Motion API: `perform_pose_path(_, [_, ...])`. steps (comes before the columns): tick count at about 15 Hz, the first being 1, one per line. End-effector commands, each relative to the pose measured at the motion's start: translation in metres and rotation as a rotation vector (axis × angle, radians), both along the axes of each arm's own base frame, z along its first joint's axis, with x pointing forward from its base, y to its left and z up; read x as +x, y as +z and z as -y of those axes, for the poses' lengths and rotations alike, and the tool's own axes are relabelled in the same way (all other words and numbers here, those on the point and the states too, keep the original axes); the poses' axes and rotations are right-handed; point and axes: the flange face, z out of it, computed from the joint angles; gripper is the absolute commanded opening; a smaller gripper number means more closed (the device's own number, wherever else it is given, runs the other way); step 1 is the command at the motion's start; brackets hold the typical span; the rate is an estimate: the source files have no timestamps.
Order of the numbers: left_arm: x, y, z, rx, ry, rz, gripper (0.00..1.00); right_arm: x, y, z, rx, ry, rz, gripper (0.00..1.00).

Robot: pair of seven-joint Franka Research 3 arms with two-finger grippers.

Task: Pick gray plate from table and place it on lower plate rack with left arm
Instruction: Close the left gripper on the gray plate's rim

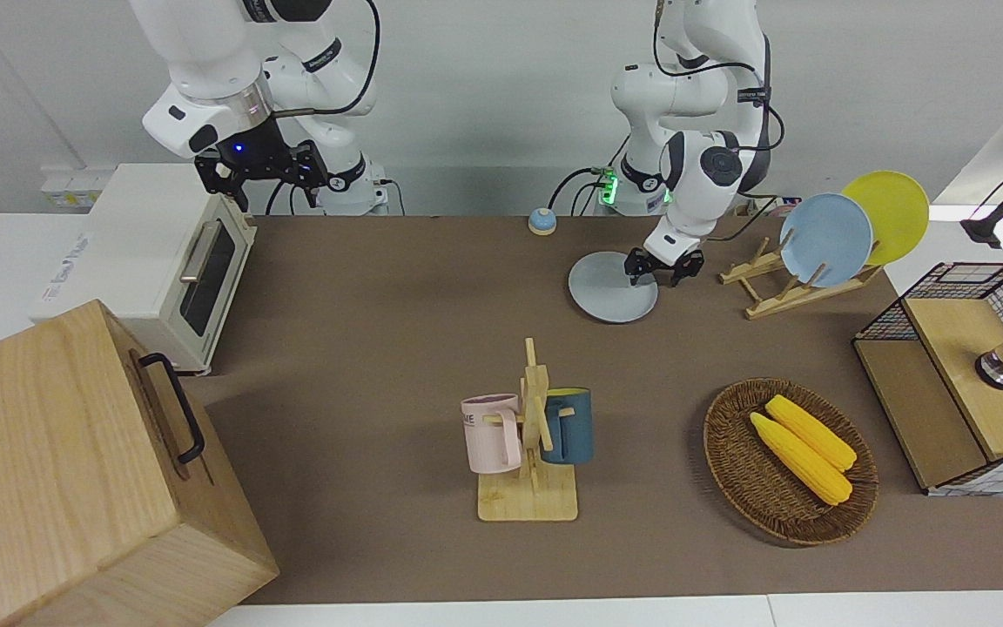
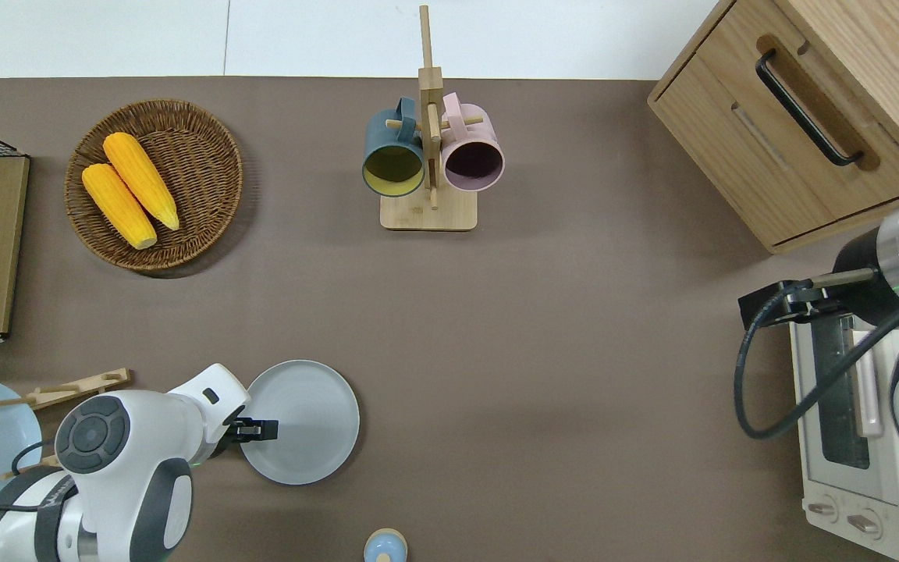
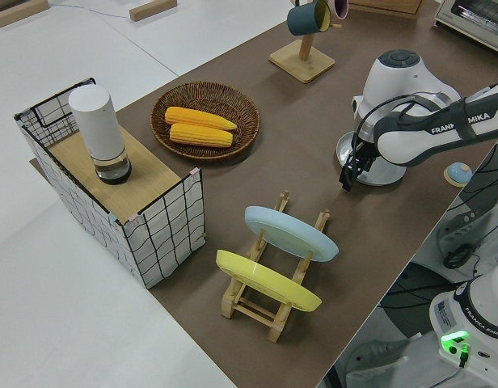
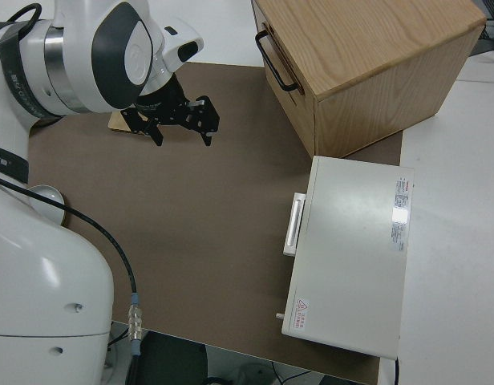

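The gray plate (image 1: 610, 292) lies flat on the brown table (image 1: 380, 305) close to the robots; it also shows in the overhead view (image 2: 305, 421). My left gripper (image 1: 663, 270) is open and low at the plate's rim on the side toward the rack, one finger over the plate and one outside the rim (image 2: 253, 428). In the left side view the arm hides most of the plate (image 3: 386, 174). The lower plate rack (image 1: 771, 287) stands beside the plate and holds a sky-blue plate (image 1: 825, 239) and a yellow plate (image 1: 889, 213). My right gripper (image 4: 181, 128) is parked and open.
A wooden mug stand (image 1: 532, 453) with two mugs stands mid-table. A wicker basket (image 1: 728, 470) holds two corn cobs. A wire crate (image 1: 954, 383), a toaster oven (image 1: 171, 261), a wooden box (image 1: 75, 470) and a small bell (image 1: 541, 221) stand around the edges.
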Motion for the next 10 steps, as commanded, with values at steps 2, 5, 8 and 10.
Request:
perform_pose_path(2, [-0.0029,-0.0015,0.0033,-0.008,0.017,0.011,0.28,-0.0016,0.0036,0.002,-0.008,-0.014,0.0,0.983])
perform_pose_path(5, [-0.0025,-0.001,0.0035,-0.008,0.018,0.01,0.04,-0.0016,0.0036,0.002,-0.008,-0.014,0.0,0.983])
perform_pose_path(8, [-0.0023,-0.0007,0.0036,-0.008,0.018,0.009,0.0,-0.0016,0.0036,0.002,-0.008,-0.014,0.0,0.983])
perform_pose_path(10, [-0.0016,0.0007,0.0032,-0.008,0.018,0.009,0.0,-0.0016,0.0036,0.002,-0.008,-0.014,0.0,0.983])
